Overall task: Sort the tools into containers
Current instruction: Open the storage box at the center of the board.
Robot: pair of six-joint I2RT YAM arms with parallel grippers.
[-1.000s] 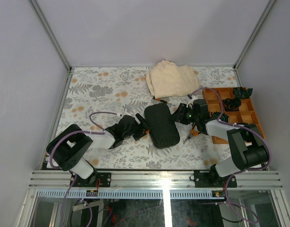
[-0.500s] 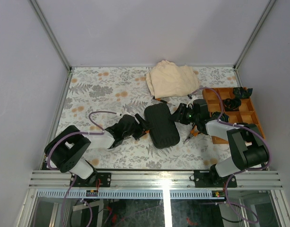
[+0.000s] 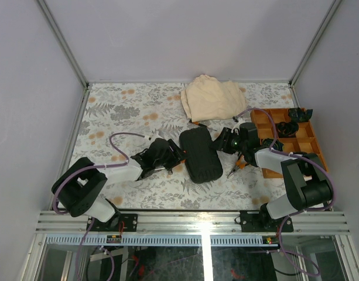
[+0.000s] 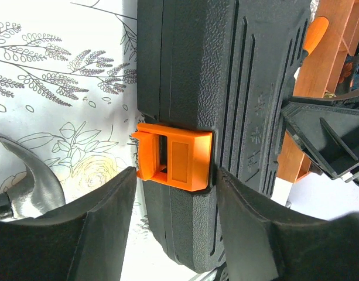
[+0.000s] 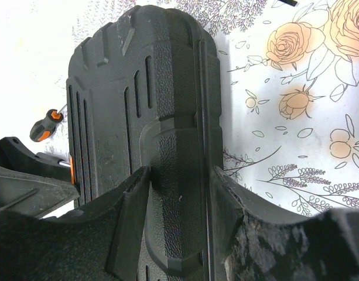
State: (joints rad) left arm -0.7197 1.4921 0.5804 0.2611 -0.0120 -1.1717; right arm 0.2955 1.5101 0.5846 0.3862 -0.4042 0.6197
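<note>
The black tool case [image 3: 200, 155] lies closed in the middle of the table, its orange latch [image 4: 174, 154] facing my left arm. My left gripper [image 3: 178, 157] spans that edge: one finger [image 4: 255, 228] lies on the lid and the other [image 4: 100, 225] meets the latch's tip. On the opposite edge my right gripper [image 3: 224, 142] is shut on the case [image 5: 167, 146]. A hammer head [image 4: 27, 187] lies beside my left fingers. Orange-handled pliers [image 3: 236, 167] rest right of the case. A screwdriver handle [image 5: 47, 124] shows beyond it.
A beige folded cloth [image 3: 213, 98] sits at the back, with a small screwdriver [image 3: 198, 124] in front of it. A wooden compartment tray [image 3: 302, 146] holding dark items stands at the right, close behind my right arm. The enclosure's walls rise on three sides.
My left arm has pushed forward against the case's latch edge and its jaws have narrowed around it. The right arm and the case have stayed put.
</note>
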